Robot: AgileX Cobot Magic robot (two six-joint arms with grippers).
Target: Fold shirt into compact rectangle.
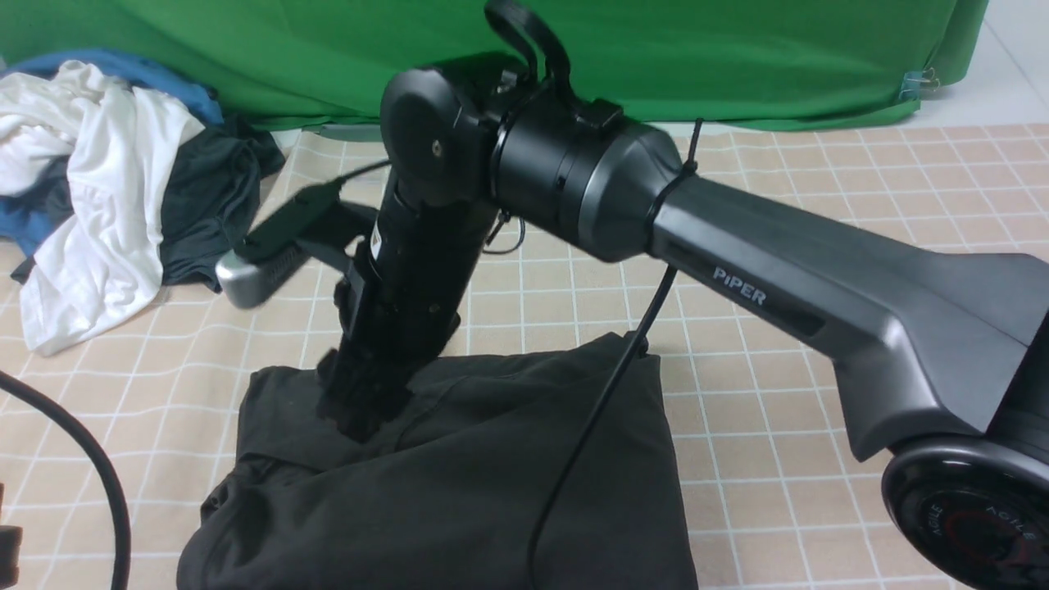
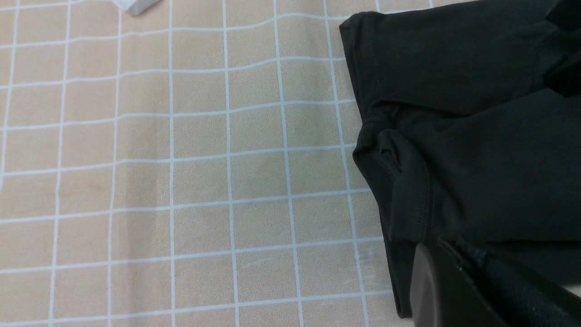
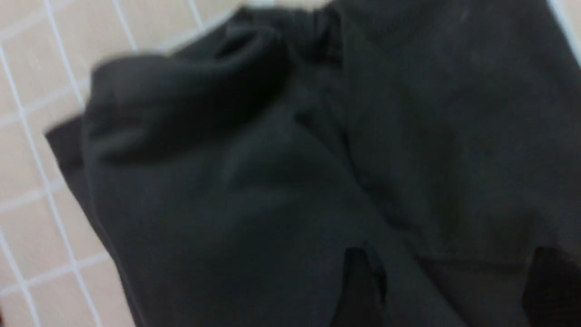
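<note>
**Front view.** My right gripper (image 1: 361, 414) points down onto the far-left part of the shirt (image 1: 459, 483). The shirt lies part-folded as a rough rectangle at the near middle of the checked table cover (image 1: 787, 393). The gripper tip is blurred here, so I cannot read the jaws from this view. I judge the cloth to be soft, light and limp. It should sag from a single pinch, and its layers may slide over one another. The best hold is probably a hemmed edge or corner, taken through all layers. A loose pile of clothes (image 1: 106, 180) lies at the far left, apart from the shirt. A green backdrop (image 1: 656, 49) closes off the rear. Bare cover to the right leaves working room.

**Left wrist view.** My left gripper (image 2: 447, 263) is fully closed. I see no cloth caught in it. It hovers high above the table. The cover next to the shirt is bare and slightly wavy.

**Right wrist view.** The picture is blurred. My fingers (image 3: 358, 290) stand well apart above the cloth with nothing pinched between them. A raised fold sits near the shirt's edge and will need flattening.
</note>
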